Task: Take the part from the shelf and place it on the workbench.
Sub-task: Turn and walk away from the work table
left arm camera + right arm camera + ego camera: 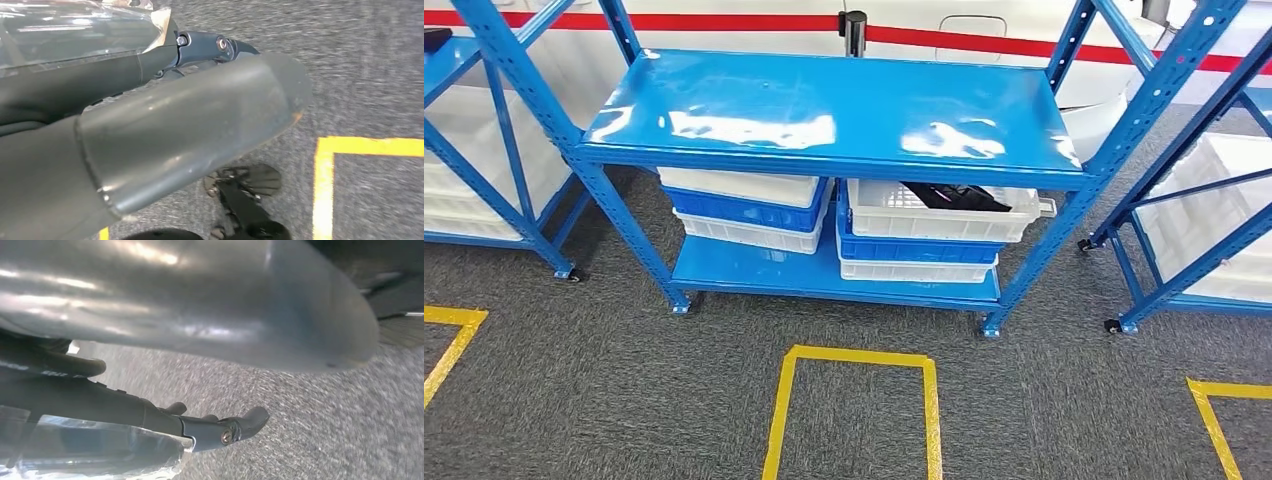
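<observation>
shelf (824, 110) top bare | part (954, 196) dark, in white crate (939, 212) on lower level | left hand (165, 120), right hand (200, 295): fingers extended over carpet, nothing held

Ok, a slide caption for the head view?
Blue shelf with stacked crates; a dark part lies in the upper right crate.

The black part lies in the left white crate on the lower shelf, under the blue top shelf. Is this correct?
Not quite. In the head view the black part lies in the right white crate, not the left one. The rest holds: that crate sits on the lower shelf, under the blue top shelf.
</observation>
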